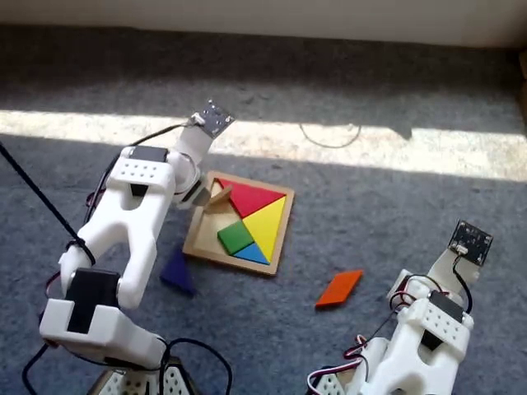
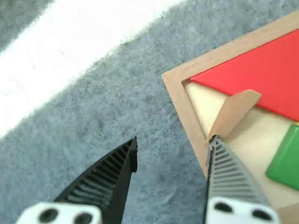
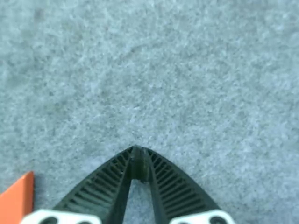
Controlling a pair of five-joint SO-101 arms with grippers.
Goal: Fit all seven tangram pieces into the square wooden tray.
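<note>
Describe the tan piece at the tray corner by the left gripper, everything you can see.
The tan piece is a flat tile of plain light wood, like the tray. It is not lying flat: it leans tilted in the tray's corner, upper end over the edge of the red triangle, lower end down by the tray's inner wall. The open left gripper straddles that wall, and one fingertip seems to touch the piece's lower end. Its full outline cannot be told.
</note>
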